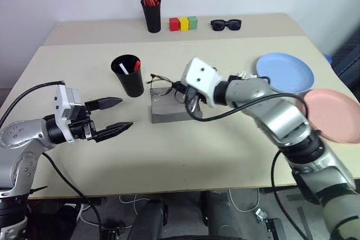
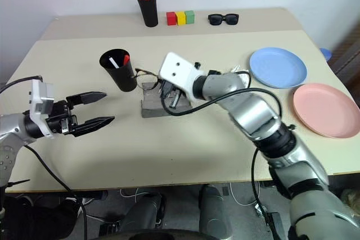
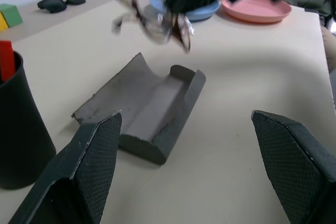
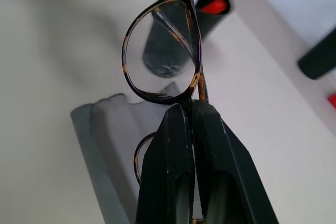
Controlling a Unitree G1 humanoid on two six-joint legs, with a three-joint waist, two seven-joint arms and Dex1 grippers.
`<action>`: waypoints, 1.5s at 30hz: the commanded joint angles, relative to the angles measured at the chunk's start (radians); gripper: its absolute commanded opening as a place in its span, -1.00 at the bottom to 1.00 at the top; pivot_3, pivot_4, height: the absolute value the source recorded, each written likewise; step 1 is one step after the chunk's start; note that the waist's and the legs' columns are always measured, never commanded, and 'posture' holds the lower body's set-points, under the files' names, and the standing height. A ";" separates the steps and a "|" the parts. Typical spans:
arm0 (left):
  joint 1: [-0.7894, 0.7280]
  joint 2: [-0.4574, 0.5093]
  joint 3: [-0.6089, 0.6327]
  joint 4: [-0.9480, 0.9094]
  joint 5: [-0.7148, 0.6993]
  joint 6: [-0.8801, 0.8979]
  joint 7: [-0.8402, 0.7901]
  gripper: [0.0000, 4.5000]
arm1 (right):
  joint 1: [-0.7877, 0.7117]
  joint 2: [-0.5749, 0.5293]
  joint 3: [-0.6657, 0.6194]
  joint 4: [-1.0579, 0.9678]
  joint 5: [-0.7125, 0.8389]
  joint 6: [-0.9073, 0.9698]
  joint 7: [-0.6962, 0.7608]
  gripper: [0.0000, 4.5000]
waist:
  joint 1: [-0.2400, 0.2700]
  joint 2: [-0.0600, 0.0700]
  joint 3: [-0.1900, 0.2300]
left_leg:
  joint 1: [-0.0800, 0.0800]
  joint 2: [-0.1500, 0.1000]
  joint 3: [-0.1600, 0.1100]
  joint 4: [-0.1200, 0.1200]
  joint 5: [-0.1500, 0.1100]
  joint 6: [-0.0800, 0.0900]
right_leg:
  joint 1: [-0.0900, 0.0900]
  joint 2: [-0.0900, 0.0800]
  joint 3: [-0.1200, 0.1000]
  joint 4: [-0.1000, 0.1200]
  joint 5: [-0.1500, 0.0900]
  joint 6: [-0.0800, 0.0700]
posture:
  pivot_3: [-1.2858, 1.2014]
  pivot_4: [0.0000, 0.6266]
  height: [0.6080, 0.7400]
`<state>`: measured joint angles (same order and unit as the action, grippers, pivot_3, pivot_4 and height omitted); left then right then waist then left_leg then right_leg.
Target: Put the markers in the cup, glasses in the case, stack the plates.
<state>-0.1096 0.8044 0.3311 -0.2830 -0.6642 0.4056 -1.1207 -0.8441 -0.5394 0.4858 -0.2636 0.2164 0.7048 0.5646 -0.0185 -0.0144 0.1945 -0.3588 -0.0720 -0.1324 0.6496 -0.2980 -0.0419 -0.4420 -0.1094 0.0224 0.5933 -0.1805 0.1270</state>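
Right gripper (image 4: 190,109) pinches glasses (image 4: 163,51) above open case (image 3: 144,106); left gripper (image 1: 119,114) gapes

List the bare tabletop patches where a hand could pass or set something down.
Bare: the near strip in front of the case, and between the case and the blue plate. Crowded: around the cup, where the right hand holds the glasses.

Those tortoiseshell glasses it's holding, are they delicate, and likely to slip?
Probably delicate: the glasses have thin tortoiseshell rims and clear lenses. They might pivot or slip, since the right gripper pinches only the narrow bridge. Likely light, hanging above the open case without sagging.
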 commanded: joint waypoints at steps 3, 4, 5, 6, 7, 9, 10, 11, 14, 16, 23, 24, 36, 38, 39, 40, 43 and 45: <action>0.006 -0.002 0.008 -0.056 -0.024 0.005 0.025 0.80 | -0.008 0.084 0.045 0.114 -0.131 -0.108 0.001 -0.98 | 0.000 0.000 0.000 | 0.000 0.000 0.000 0.000 0.000 0.000 | 0.000 0.000 0.000 0.000 0.000 0.000 | 0.03 -0.52 1.00; 0.006 -0.003 0.006 -0.061 -0.026 0.008 0.028 0.80 | -0.006 0.091 0.046 0.127 -0.144 -0.117 0.009 -0.98 | 0.000 0.000 0.000 | 0.000 0.000 0.000 0.000 0.000 0.000 | 0.000 0.000 0.000 0.000 0.000 0.000 | 0.03 -0.52 1.00; 0.007 -0.004 0.005 -0.067 -0.029 0.012 0.033 0.80 | -0.002 0.091 0.050 0.143 -0.161 -0.129 0.018 -0.98 | 0.000 0.000 0.000 | 0.000 0.000 0.000 0.000 0.000 0.000 | 0.000 0.000 0.000 0.000 0.000 0.000 | 0.03 -0.52 1.00; 0.006 -0.004 0.004 -0.071 -0.031 0.015 0.036 0.80 | 0.003 0.089 0.057 0.161 -0.182 -0.143 0.026 -0.98 | 0.000 0.000 0.000 | 0.000 0.000 0.000 0.000 0.000 0.000 | -0.001 0.000 0.000 0.000 0.000 0.000 | 0.03 -0.52 1.00; 0.007 -0.004 0.003 -0.074 -0.031 0.016 0.037 0.80 | 0.007 0.089 0.060 0.172 -0.193 -0.147 0.037 -0.98 | 0.001 0.000 0.000 | 0.000 0.000 0.000 0.000 0.000 0.000 | -0.001 0.000 0.000 0.000 0.000 0.000 | 0.03 -0.52 1.00; 0.007 -0.002 0.002 -0.075 -0.030 0.015 0.040 0.80 | 0.016 0.078 0.069 0.174 -0.217 -0.155 0.070 -0.98 | 0.001 0.000 0.000 | 0.000 0.000 0.000 0.000 0.000 0.000 | 0.000 0.000 0.000 0.000 0.000 0.000 | 0.03 -0.52 1.00; 0.006 -0.001 0.002 -0.075 -0.030 0.016 0.041 0.80 | 0.020 0.071 0.070 0.167 -0.225 -0.159 0.090 -0.98 | 0.001 0.000 0.000 | 0.000 0.000 0.000 0.000 0.000 0.000 | 0.000 0.000 0.000 0.000 0.000 0.000 | 0.03 -0.52 1.00; 0.005 0.000 0.002 -0.074 -0.032 0.017 0.041 0.80 | 0.023 0.066 0.066 0.160 -0.227 -0.155 0.112 -0.98 | 0.001 0.000 0.000 | 0.000 0.000 0.000 0.000 0.000 0.000 | 0.000 0.000 0.000 0.000 0.000 0.000 | 0.03 -0.52 1.00; 0.002 0.003 -0.001 -0.069 -0.030 0.017 0.039 0.80 | 0.024 0.056 0.043 0.152 -0.220 -0.121 0.163 -0.98 | -0.002 0.000 0.000 | 0.000 0.000 0.000 0.000 0.000 0.000 | -0.001 0.000 0.000 0.000 0.000 0.000 | 0.03 -0.52 1.00; -0.002 0.001 -0.006 -0.068 -0.029 0.017 0.040 0.80 | 0.026 0.048 0.046 0.151 -0.229 -0.115 0.187 -0.98 | -0.002 0.000 0.000 | 0.000 0.000 0.000 0.000 0.000 0.000 | -0.001 0.001 0.000 0.000 0.000 0.000 | 0.03 -0.52 1.00; -0.005 -0.001 -0.019 -0.070 -0.026 0.013 0.048 0.80 | 0.020 0.058 0.057 0.192 -0.277 -0.110 0.211 -0.98 | -0.001 0.000 0.000 | 0.000 0.000 0.000 0.000 0.000 0.000 | -0.001 0.001 0.000 0.000 0.000 -0.001 | 0.03 -0.52 1.00; -0.004 0.001 -0.018 -0.070 -0.027 0.012 0.049 0.80 | 0.018 0.062 0.056 0.199 -0.280 -0.112 0.215 -0.98 | -0.001 0.000 0.000 | 0.000 0.000 0.000 0.000 0.000 0.000 | 0.000 0.001 0.000 0.000 0.000 -0.001 | 0.03 -0.52 1.00; 0.007 0.002 -0.018 -0.075 -0.019 0.001 0.054 0.80 | 0.015 0.085 0.027 0.231 -0.312 -0.126 0.240 0.76 | -0.001 0.000 0.000 | 0.000 0.000 0.000 0.000 0.000 0.000 | -0.001 0.001 0.000 0.000 0.000 -0.001 | 0.03 -0.52 1.00; 0.005 0.002 -0.018 -0.073 -0.018 -0.001 0.055 0.80 | 0.017 0.087 0.013 0.223 -0.303 -0.124 0.251 0.99 | -0.002 0.000 0.000 | 0.000 0.000 0.000 0.000 0.000 0.000 | -0.001 0.001 0.000 0.000 0.000 -0.001 | 0.03 -0.52 1.00; 0.004 0.002 -0.019 -0.072 -0.017 0.000 0.056 0.80 | 0.017 0.092 -0.001 0.215 -0.293 -0.120 0.253 0.99 | -0.002 0.000 0.000 | 0.000 0.000 0.000 0.000 0.000 0.000 | -0.001 0.001 0.000 0.000 0.000 -0.001 | 0.03 -0.52 1.00; 0.002 0.002 -0.021 -0.071 -0.016 0.001 0.056 0.80 | 0.017 0.104 -0.025 0.210 -0.275 -0.109 0.252 0.99 | -0.002 0.000 0.000 | 0.000 0.000 0.000 0.000 0.000 0.000 | -0.001 0.001 0.000 0.000 0.000 -0.001 | 0.03 -0.52 1.00; -0.009 -0.004 -0.034 -0.068 -0.016 0.009 0.067 0.80 | -0.004 0.143 -0.108 0.226 -0.232 -0.078 0.223 0.99 | -0.001 0.000 0.000 | 0.000 0.000 0.000 -0.001 0.000 0.000 | -0.001 0.001 0.000 0.001 0.000 -0.001 | 0.03 -0.52 1.00; -0.013 -0.007 -0.041 -0.068 -0.016 0.013 0.075 0.80 | -0.011 0.151 -0.135 0.225 -0.216 -0.060 0.226 0.99 | -0.001 0.000 0.000 | 0.000 0.000 0.000 0.000 0.000 -0.001 | -0.001 0.001 0.000 0.001 0.000 -0.001 | 0.03 -0.52 1.00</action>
<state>-0.1130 0.7987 0.2869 -0.3288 -0.6771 0.4245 -1.0549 -0.8241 -0.3953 0.3960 -0.0158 -0.0197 0.6375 0.7953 -0.0190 -0.0142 0.1946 -0.3587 -0.0721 -0.1327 0.6493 -0.2977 -0.0424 -0.4426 -0.1087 0.0225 0.5940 -0.1799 0.1261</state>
